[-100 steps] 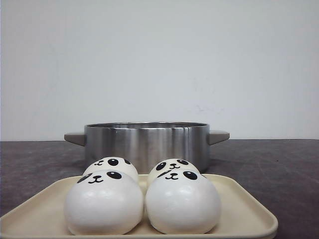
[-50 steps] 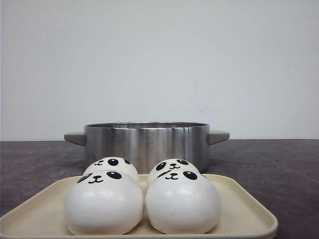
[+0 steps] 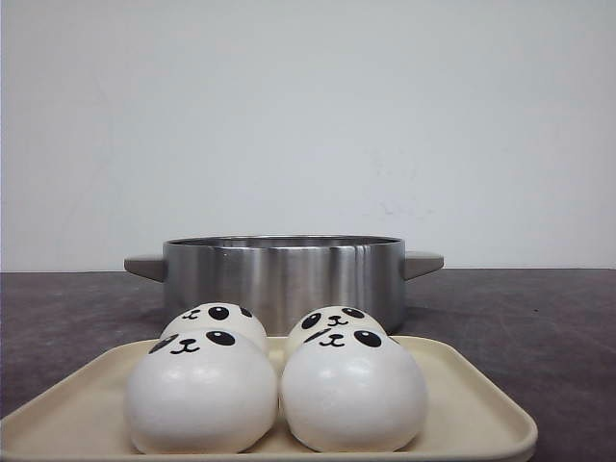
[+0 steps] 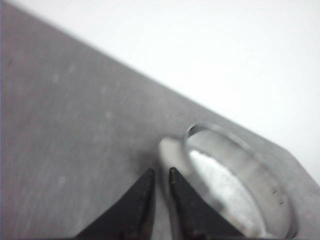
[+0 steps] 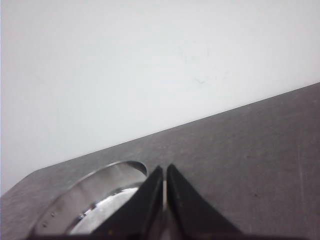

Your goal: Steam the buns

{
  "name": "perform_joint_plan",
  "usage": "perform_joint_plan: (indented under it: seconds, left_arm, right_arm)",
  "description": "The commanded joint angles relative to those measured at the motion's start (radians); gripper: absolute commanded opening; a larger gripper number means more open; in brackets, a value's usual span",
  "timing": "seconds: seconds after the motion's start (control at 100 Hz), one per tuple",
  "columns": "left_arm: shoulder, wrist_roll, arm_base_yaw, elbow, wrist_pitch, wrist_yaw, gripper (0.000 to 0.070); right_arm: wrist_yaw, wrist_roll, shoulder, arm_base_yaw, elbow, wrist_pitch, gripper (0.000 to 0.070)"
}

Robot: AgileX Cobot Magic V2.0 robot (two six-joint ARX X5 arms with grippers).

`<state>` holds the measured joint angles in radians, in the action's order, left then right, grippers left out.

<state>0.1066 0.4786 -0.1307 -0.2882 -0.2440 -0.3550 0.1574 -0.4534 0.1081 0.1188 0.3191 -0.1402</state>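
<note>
Four white panda-faced buns [image 3: 279,385], upright, seemingly touching, two-by-two on the cream tray [image 3: 472,409].

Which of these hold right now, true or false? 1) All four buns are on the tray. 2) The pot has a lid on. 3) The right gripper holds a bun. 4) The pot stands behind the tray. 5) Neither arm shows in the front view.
1) True: four buns sit on the tray.
2) False: the pot is open, no lid.
3) False: the right gripper is nearly shut on nothing.
4) True.
5) True; the left gripper appears only in its wrist view, nearly shut, empty.
</note>
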Motion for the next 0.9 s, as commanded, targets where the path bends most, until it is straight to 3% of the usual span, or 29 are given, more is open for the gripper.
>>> perform_joint_plan:
  seconds: [0.0,0.1,0.24,0.28,0.32,0.36,0.39,0.4,0.41,0.44,0.46,0.55,0.74,0.89]
  left_arm:
    - [0.084,-0.085,-0.003,-0.121,-0.015,-0.010,0.0008]
    - [0.226,-0.145,0.006,-0.295,-0.065,-0.013,0.0008]
    - [0.386,-0.219,0.032,-0.502,-0.170,-0.014,0.0015]
    - [0.414,-0.221,0.039,-0.541,-0.188,-0.014,0.0063]
    - [0.436,-0.221,0.043,-0.571,-0.198,-0.014,0.0176]
    - [0.450,-0.219,0.047,-0.593,-0.208,-0.016,0.0353]
    - [0.457,-0.218,0.050,-0.603,-0.210,-0.021,0.0495]
    - [0.459,-0.216,0.051,-0.604,-0.209,-0.024,0.0537]
    - [0.460,-0.215,0.052,-0.604,-0.206,-0.026,0.0577]
    - [0.461,-0.211,0.057,-0.604,-0.201,-0.036,0.0659]
    - [0.461,-0.210,0.062,-0.604,-0.201,-0.040,0.0685]
    - [0.461,-0.204,0.095,-0.604,-0.213,-0.043,0.0677]
    - [0.467,-0.205,0.184,-0.604,-0.233,-0.043,0.0673]
    - [0.491,-0.209,0.229,-0.604,-0.266,-0.042,0.0673]
  right_arm:
    - [-0.001,0.106,0.084,0.003,0.126,-0.072,0.0005]
    - [-0.001,0.180,0.201,0.003,0.283,-0.145,0.0005]
    - [0.000,0.206,0.307,0.003,0.441,-0.208,0.0005]
    - [0.010,0.206,0.326,0.003,0.468,-0.213,0.0006]
    - [0.031,0.206,0.339,0.003,0.489,-0.212,0.0026]
    - [0.055,0.205,0.348,0.003,0.505,-0.209,0.0143]
    - [0.074,0.203,0.352,0.003,0.512,-0.202,0.0296]
    - [0.083,0.202,0.354,0.003,0.515,-0.198,0.0384]
    - [0.087,0.201,0.355,0.003,0.516,-0.197,0.0415]
    - [0.109,0.194,0.357,0.003,0.520,-0.190,0.0569]
    - [0.124,0.189,0.359,0.003,0.522,-0.184,0.0630]
    - [0.183,0.199,0.378,0.003,0.532,-0.187,0.0633]
    - [0.195,0.200,0.492,0.061,0.576,-0.234,0.0629]
    - [0.083,0.203,0.669,0.240,0.668,-0.322,0.0625]
